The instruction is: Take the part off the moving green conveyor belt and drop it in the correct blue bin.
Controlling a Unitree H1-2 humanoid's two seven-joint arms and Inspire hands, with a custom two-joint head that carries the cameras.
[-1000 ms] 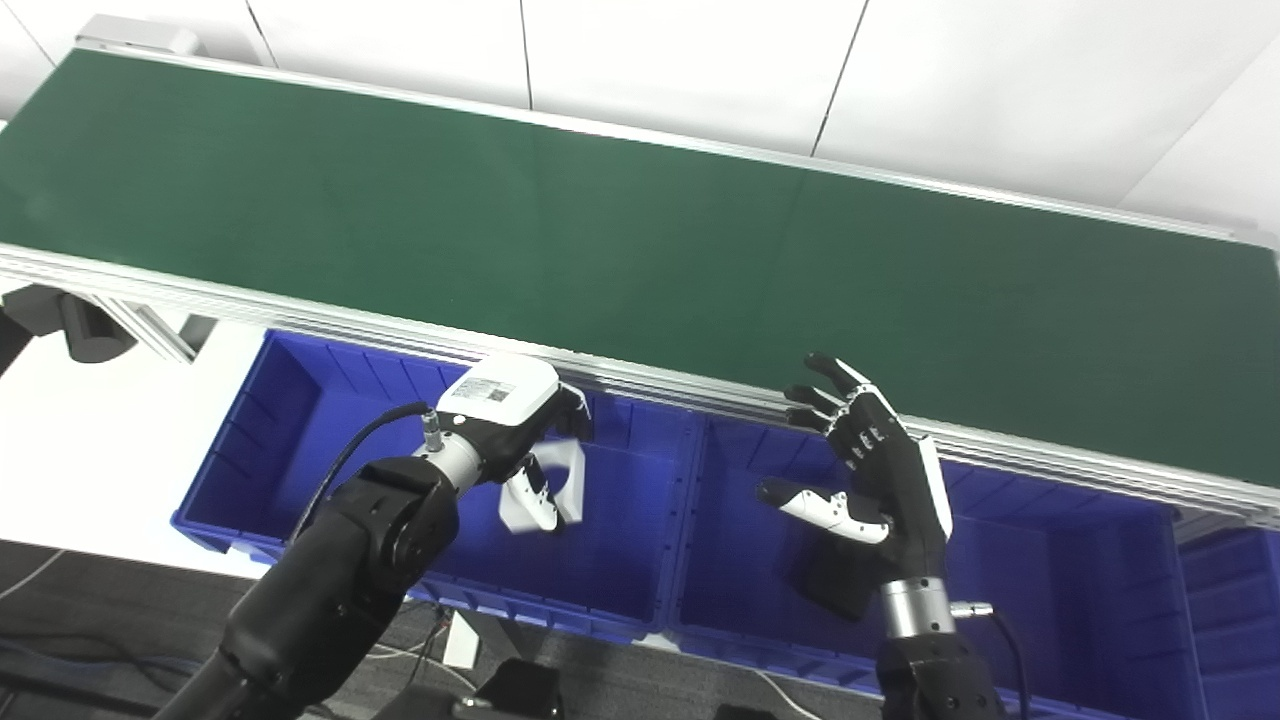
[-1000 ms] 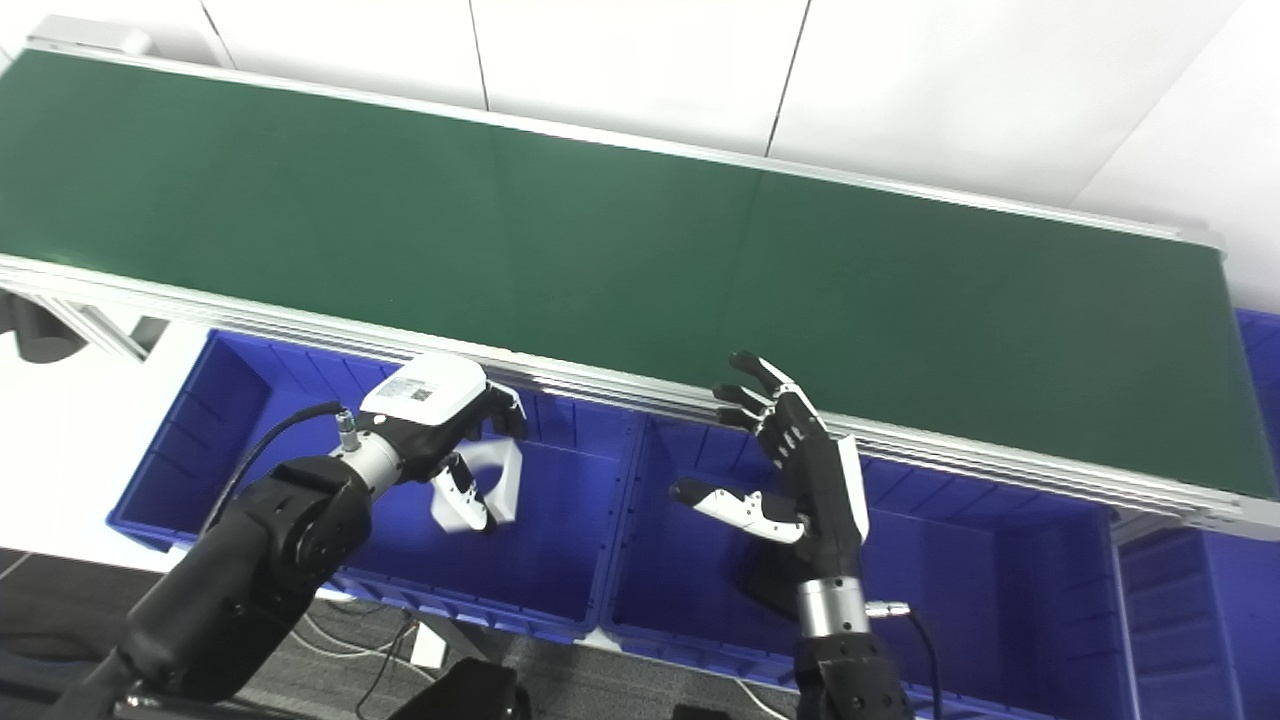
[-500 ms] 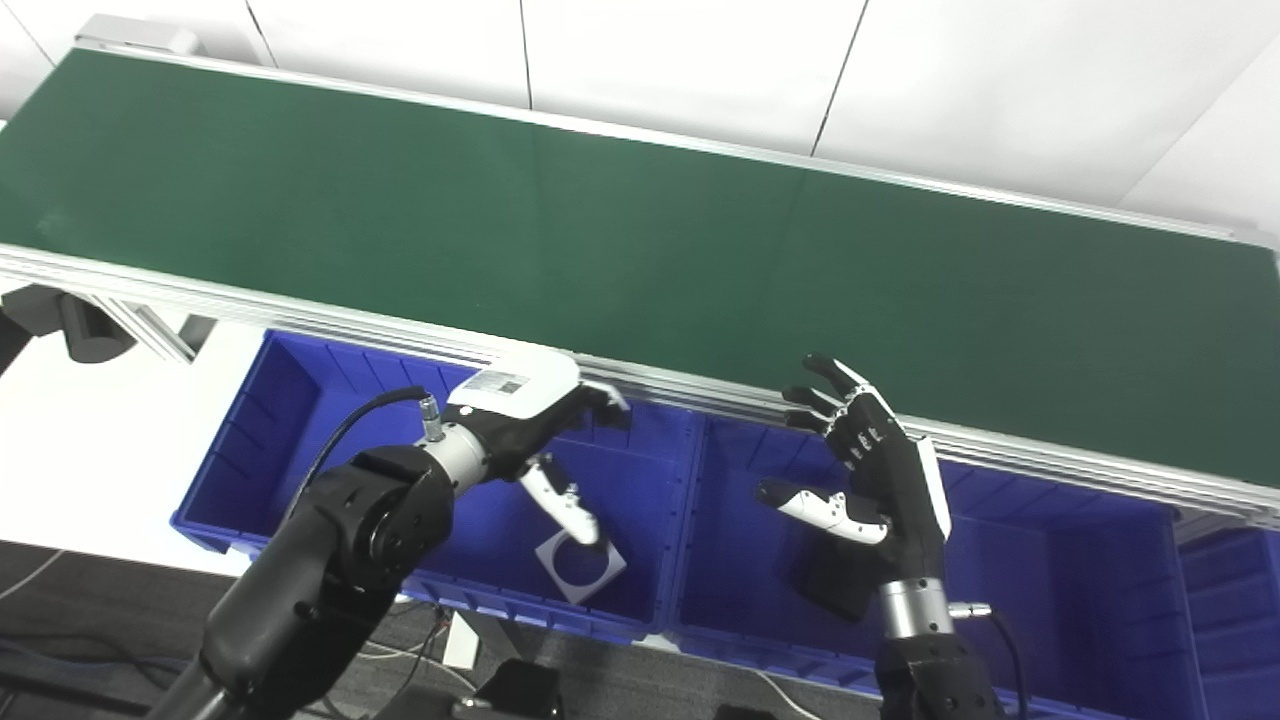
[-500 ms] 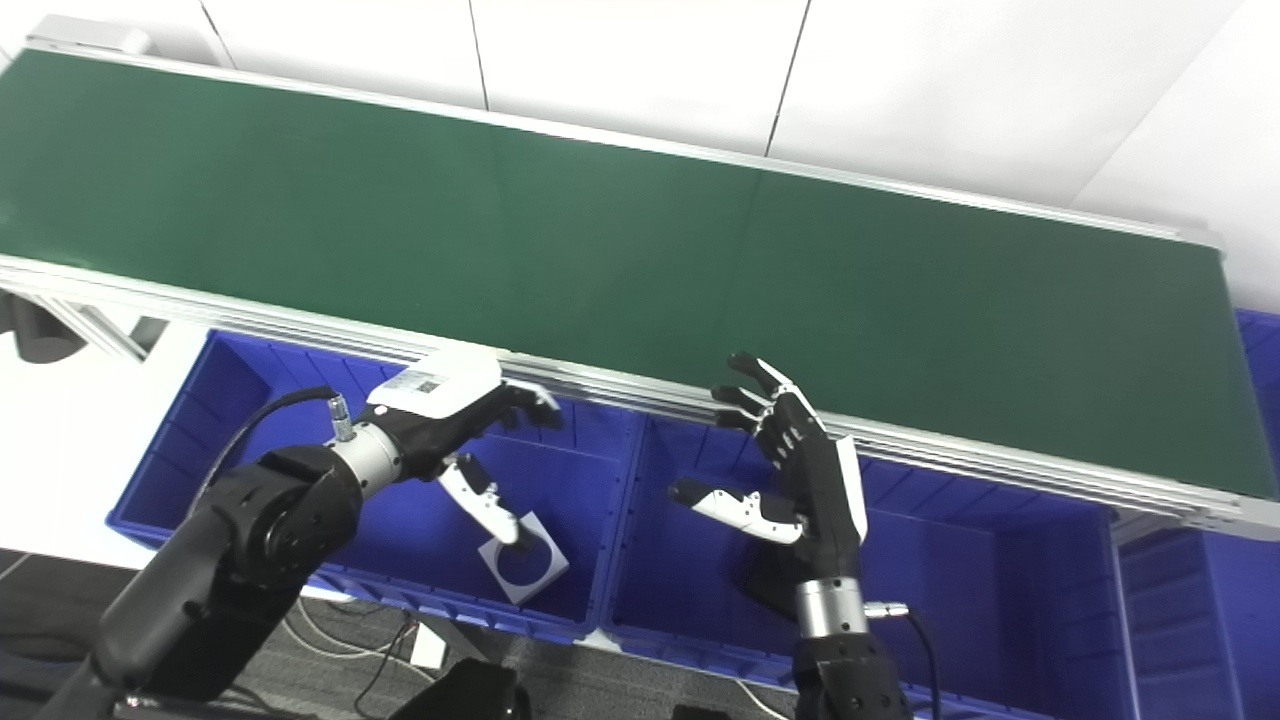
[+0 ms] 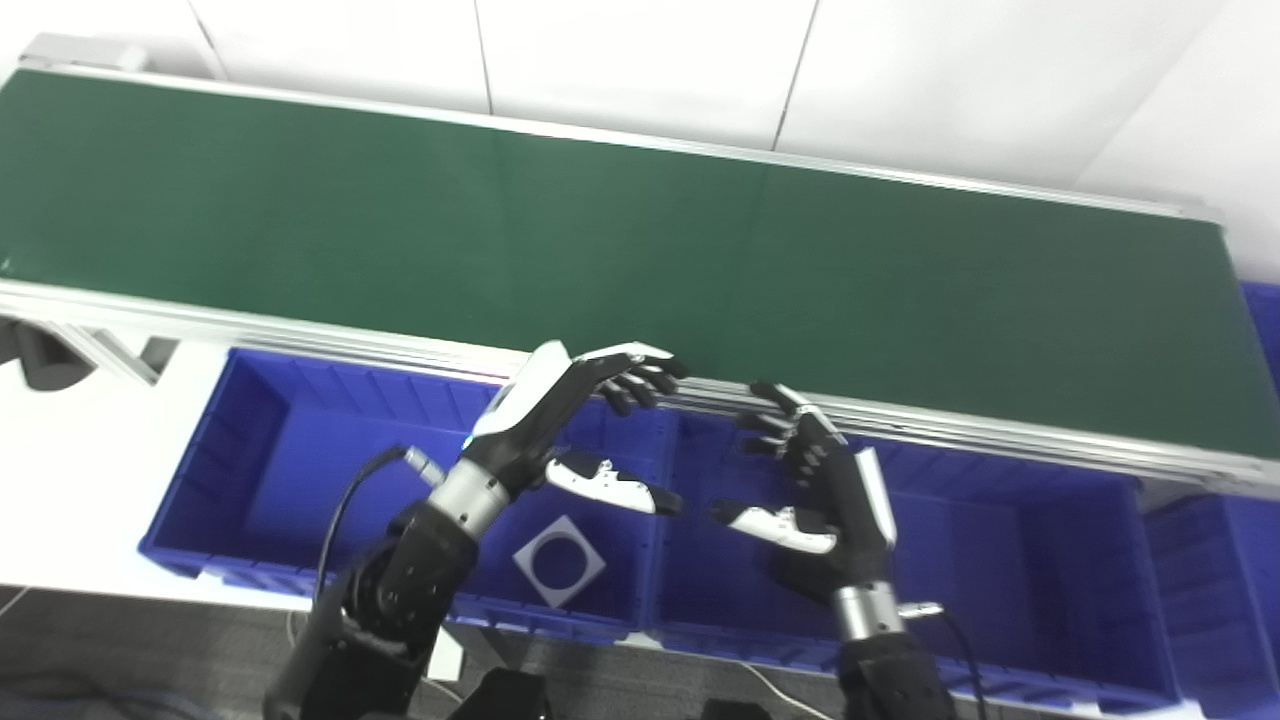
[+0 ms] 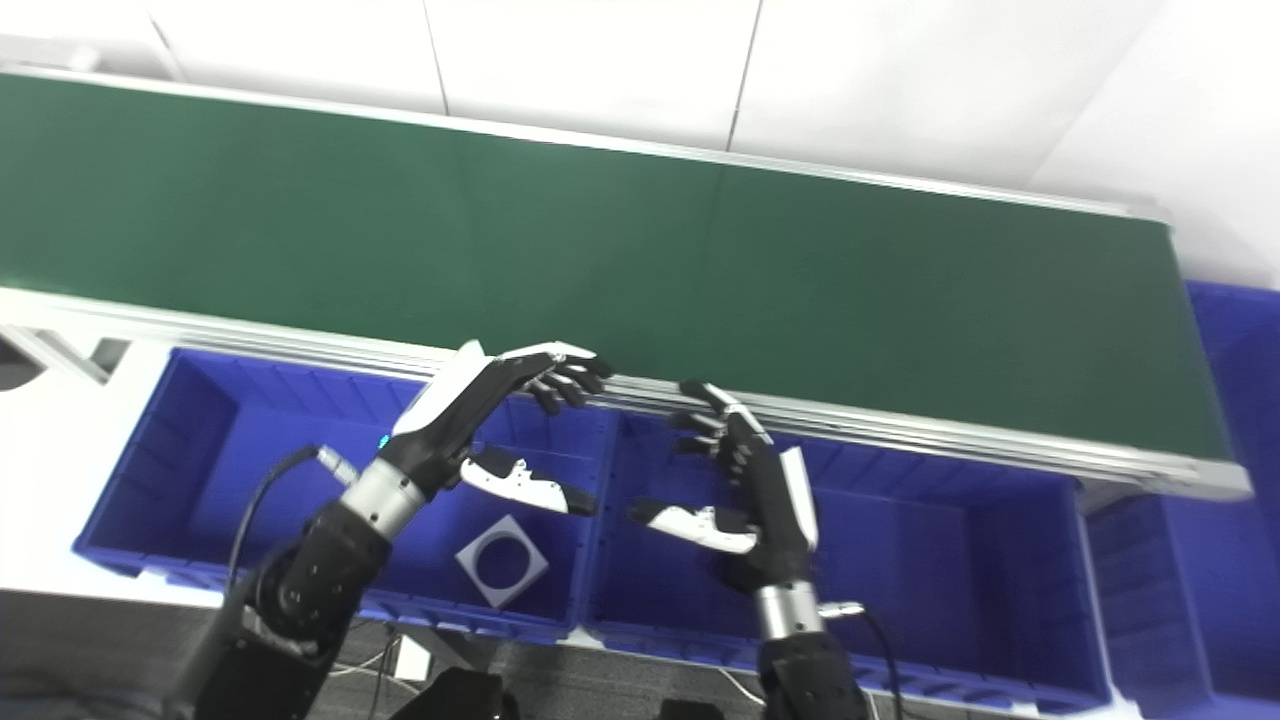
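Observation:
A grey square part with a round hole (image 5: 559, 560) lies flat on the floor of the left blue bin (image 5: 260, 420). My left hand (image 5: 575, 420) hovers above that bin near its right wall, open, fingers spread toward the belt's near rail, holding nothing. My right hand (image 5: 820, 490) stands open over the middle blue bin (image 5: 1000, 570), palm facing left, empty. The green conveyor belt (image 5: 640, 250) runs across the picture with no part visible on it.
An aluminium rail (image 5: 950, 430) edges the belt just above the bins. A third blue bin (image 5: 1235, 580) shows at the far right. White wall panels lie behind the belt. Cables and dark floor sit below the bins.
My left hand opened and let the grey part fall into the left bin, then rose and swung right toward the rail. The camera view shifted to the right. The right hand kept its pose.

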